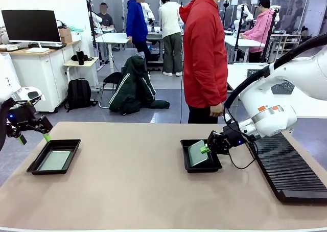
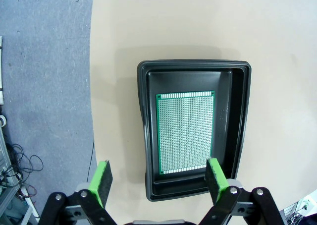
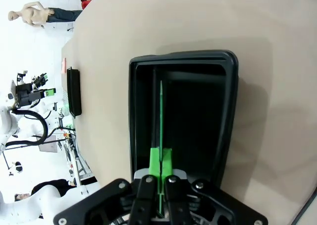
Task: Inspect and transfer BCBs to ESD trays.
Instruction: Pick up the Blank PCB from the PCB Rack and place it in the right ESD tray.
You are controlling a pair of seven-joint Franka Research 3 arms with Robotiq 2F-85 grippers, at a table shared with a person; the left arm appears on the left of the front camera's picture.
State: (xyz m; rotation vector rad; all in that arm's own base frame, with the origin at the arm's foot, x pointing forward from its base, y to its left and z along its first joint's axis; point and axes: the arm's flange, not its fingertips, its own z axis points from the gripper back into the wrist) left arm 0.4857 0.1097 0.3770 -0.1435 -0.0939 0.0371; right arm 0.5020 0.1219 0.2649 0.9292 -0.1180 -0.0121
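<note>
We see R gripper [image 1: 208, 149] pinching a BCB [image 1: 196, 153] edge-on, tilted over the right ESD tray [image 1: 200, 166], long axis along tray's; L gripper [image 1: 33, 138] wide, empty.

Green-padded fingers [image 3: 161, 161] pinched on edge-on BCB [image 3: 161, 116] over black ESD tray [image 3: 225, 111]

White arms w/ black cables; black grippers [image 1: 208, 149], green pads [image 2: 101, 181]; orange mark nr right wrist.

Our left gripper [image 1: 33, 136] raised at the table's left edge, jaws wide, our right gripper [image 1: 206, 149] low, pads pinched together.
</note>
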